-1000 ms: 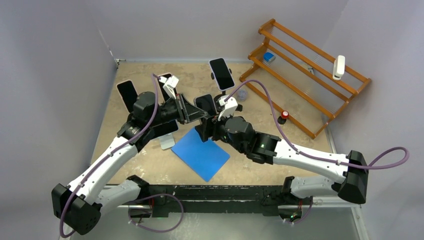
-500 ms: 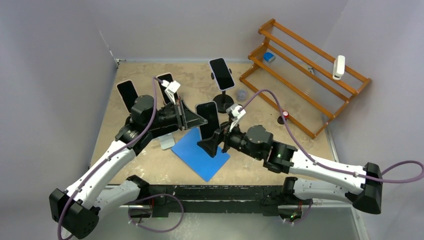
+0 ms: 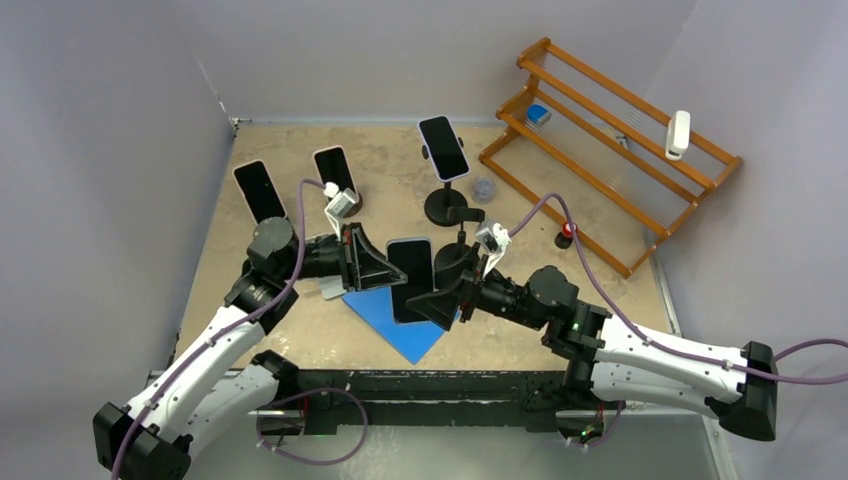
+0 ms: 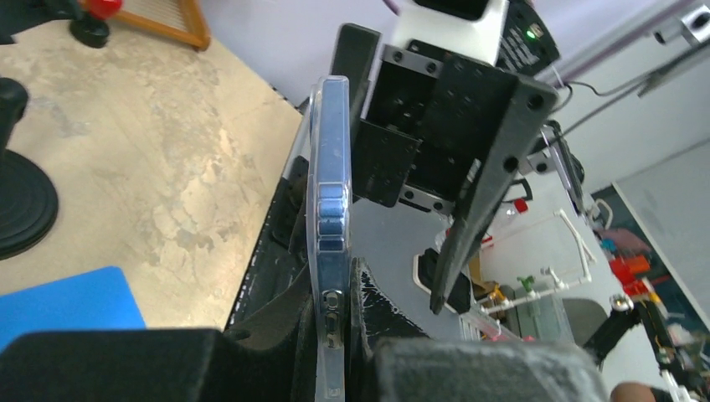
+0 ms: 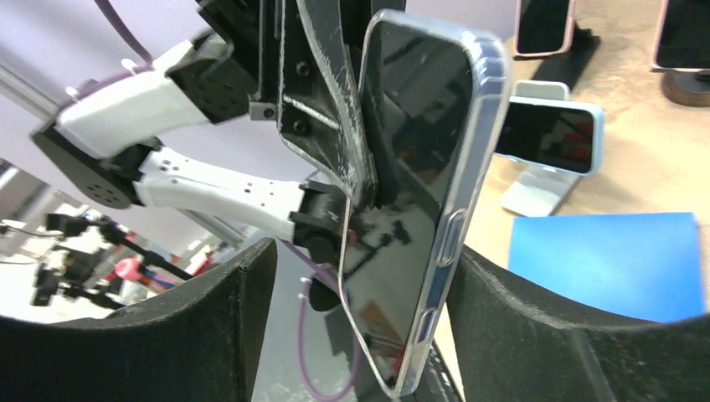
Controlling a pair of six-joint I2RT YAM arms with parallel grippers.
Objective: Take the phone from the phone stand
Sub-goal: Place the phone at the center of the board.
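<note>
A black-screened phone [image 3: 411,278] in a clear case hangs upright above the blue mat [image 3: 385,322]. My left gripper [image 3: 393,270] is shut on its side, and the left wrist view shows the thin phone edge [image 4: 328,209] pinched between the pads [image 4: 335,289]. My right gripper [image 3: 428,300] stands open around the phone's lower end. In the right wrist view the phone [image 5: 419,193] sits between the fingers of that gripper [image 5: 360,276], close to the right one, with a gap on the left. The empty black phone stand [image 3: 458,258] stands just behind.
Three other phones on stands sit at the back [image 3: 258,190], [image 3: 333,168], [image 3: 443,147]. A small white stand with a phone [image 3: 335,287] lies left of the mat. A wooden rack [image 3: 610,150], a red-topped object [image 3: 568,232] and a small clear cup [image 3: 484,188] are on the right.
Both arms have moved toward the near edge. The left gripper carried the phone away from its stand to above the blue mat, and the right gripper drew back and now brackets the phone.
</note>
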